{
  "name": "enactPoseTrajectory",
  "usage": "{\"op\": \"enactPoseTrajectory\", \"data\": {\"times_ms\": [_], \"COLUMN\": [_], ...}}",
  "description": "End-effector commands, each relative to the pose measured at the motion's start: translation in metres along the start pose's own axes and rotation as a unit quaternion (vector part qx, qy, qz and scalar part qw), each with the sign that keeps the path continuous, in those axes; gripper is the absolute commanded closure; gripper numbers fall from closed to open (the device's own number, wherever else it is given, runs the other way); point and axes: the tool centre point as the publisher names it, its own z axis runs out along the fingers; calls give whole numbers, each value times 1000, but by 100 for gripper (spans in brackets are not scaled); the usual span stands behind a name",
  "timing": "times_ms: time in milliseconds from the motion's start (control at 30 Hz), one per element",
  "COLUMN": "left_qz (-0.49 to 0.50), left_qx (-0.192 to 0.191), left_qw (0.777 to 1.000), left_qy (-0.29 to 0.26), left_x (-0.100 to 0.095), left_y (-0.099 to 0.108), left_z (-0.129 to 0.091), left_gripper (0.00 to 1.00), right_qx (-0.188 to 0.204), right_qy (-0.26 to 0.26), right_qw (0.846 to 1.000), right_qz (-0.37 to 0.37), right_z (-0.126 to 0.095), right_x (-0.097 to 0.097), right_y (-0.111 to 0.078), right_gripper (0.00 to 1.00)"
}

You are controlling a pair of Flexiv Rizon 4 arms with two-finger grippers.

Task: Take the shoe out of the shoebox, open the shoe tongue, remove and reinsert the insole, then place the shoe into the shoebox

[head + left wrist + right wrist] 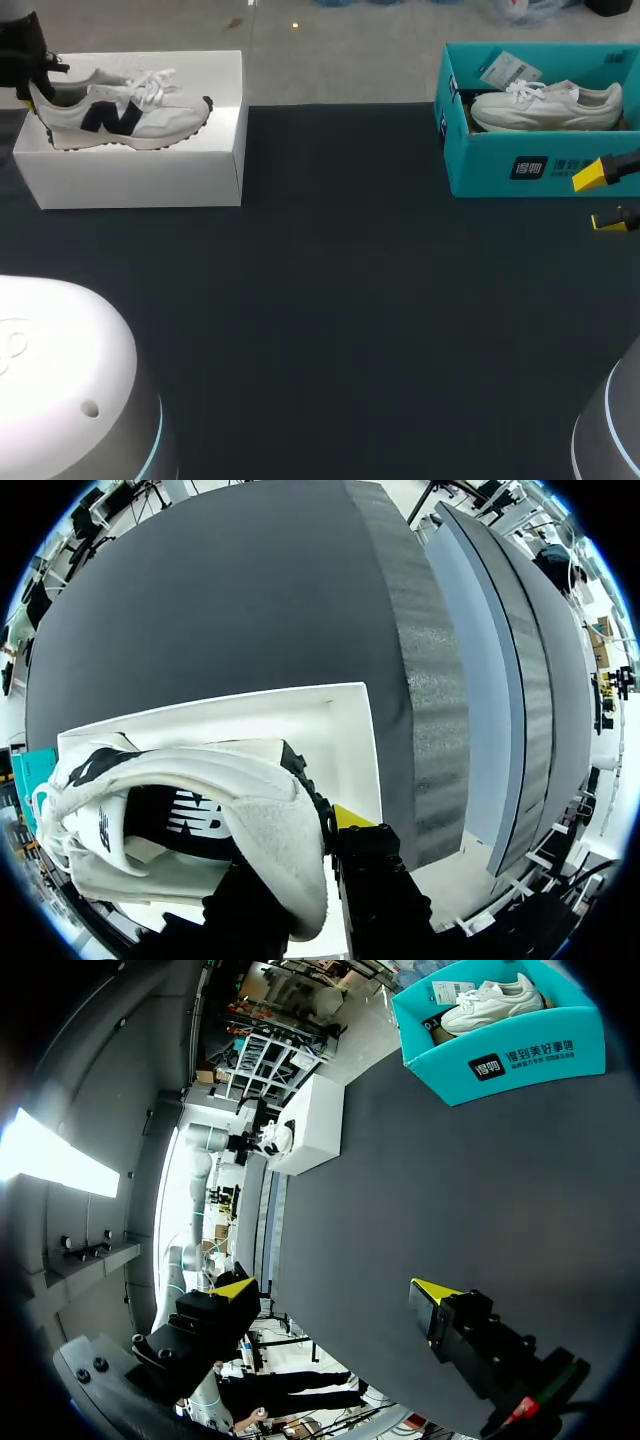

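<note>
A white shoe with a navy logo (120, 110) stands upright on top of a white shoebox (140, 175) at the far left. My left gripper (30, 85) is at its heel. In the left wrist view the heel of the shoe (240, 810) sits between the fingers of the left gripper (310, 830). One yellow fingertip (352, 817) shows outside the heel; the other is hidden by it. A second white shoe (545, 105) lies in an open teal shoebox (520, 170) at the far right. My right gripper (603, 198) hangs open just in front of that box's right end, holding nothing (335, 1290).
The dark table mat (340, 300) stretches between the two boxes. My arms' white bases rise at the near left (60, 380) and near right (610, 430). The teal box (520, 1055) lies close to the right gripper, and the white box far to its left.
</note>
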Motion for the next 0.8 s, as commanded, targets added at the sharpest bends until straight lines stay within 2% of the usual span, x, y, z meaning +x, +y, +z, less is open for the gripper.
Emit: {"op": "enactPoseTrajectory", "data": {"times_ms": [33,400,800], "left_qz": [-12,-19,-29], "left_qx": [-13,15,18], "left_qw": [1000,1000,999], "left_qy": [0,11,24], "left_x": [-3,-8,-9], "left_y": [-2,-5,1], "left_z": [17,55,91], "left_gripper": [100,100,100], "right_qx": [0,0,0], "right_qy": [-1,-1,-1], "right_qw": [1000,1000,1000], "right_qz": [0,0,0], "right_z": [0,0,0], "right_x": [0,0,0], "right_y": [0,0,0], "right_gripper": [0,0,0]}}
